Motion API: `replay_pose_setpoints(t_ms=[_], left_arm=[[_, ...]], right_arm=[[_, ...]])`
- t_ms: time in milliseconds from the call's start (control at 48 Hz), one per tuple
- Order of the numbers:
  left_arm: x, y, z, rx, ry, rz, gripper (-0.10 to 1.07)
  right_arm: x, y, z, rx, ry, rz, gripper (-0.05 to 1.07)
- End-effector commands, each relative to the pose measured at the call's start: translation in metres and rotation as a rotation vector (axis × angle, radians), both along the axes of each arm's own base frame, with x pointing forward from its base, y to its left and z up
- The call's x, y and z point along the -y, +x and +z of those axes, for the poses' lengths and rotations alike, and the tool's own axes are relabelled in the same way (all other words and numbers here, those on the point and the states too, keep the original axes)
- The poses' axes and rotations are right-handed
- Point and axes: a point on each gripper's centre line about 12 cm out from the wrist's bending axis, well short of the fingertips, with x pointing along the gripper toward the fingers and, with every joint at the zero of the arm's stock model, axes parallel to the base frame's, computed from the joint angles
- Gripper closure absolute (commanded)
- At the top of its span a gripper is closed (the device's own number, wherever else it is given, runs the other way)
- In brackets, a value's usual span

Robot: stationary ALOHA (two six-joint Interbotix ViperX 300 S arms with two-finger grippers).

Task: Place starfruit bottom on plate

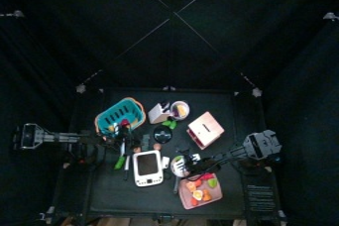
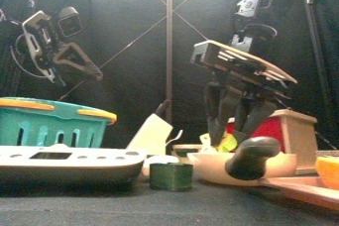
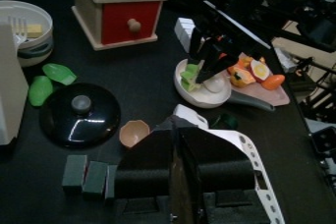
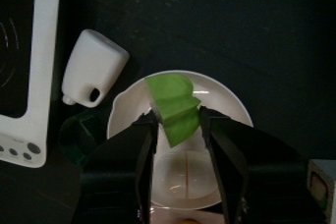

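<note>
While the left gripper (image 2: 66, 56) hangs raised over the table's left side, its jaws look drawn together with nothing between them; in its own wrist view the two black fingers (image 3: 147, 164) rise side by side with only a thin seam between them. Below and beside it in the front view stands a teal basket (image 2: 51, 123) with an orange rim, and in front of that lies a flat white scale (image 2: 69, 161). Toward the middle are a dark round lid (image 3: 79, 116) with a grey knob, two green pieces (image 3: 47, 81) next to it, and a small broken eggshell (image 3: 134, 133). A wooden box (image 1: 205, 128) with a red front sits further right.

On the right, the right gripper (image 4: 178, 135) reaches down over a small white frying pan. Its jaws are clamped on a green starfruit piece (image 4: 172, 108), which sticks out from between the fingertips directly above the pan's hollow; whether the piece touches the pan cannot be told. A white bottle-shaped object (image 4: 94, 66) lies just beside the pan, between it and the scale. Near the table's front right edge a pinkish tray (image 1: 201, 191) holds orange fruit pieces.
</note>
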Motion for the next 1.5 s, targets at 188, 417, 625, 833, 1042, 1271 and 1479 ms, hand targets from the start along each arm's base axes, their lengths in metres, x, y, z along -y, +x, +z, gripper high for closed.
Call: replay_pose_setpoints(t_ms=[188,417,625,833,1042,1271,1479], left_arm=[[0.0,0.002,0.003,0.012,-0.003,0.001,0.54],[0.0,0.001,0.002,0.007,-0.006,0.002,0.54],[-0.001,0.001,0.002,0.009,-0.015,0.012,0.54],[-0.001,0.001,0.001,0.006,-0.014,0.012,0.54],[-0.001,0.0,0.0,0.003,-0.016,0.012,0.54],[-0.001,-0.001,-0.002,-0.005,-0.016,0.013,0.55],[-0.001,-0.002,-0.002,-0.005,-0.015,0.015,0.54]], right_arm=[[-0.015,-0.002,0.046,0.106,0.021,0.062,0.38],[-0.05,-0.025,0.076,0.154,0.057,0.19,0.39],[-0.083,-0.072,0.077,0.106,0.188,0.247,0.39],[-0.104,-0.121,0.074,0.047,0.301,0.276,0.39],[-0.106,-0.141,0.052,-0.041,0.349,0.251,0.39],[-0.1,-0.144,0.038,-0.065,0.317,0.253,0.38],[-0.096,-0.144,0.029,-0.078,0.296,0.251,0.37]])
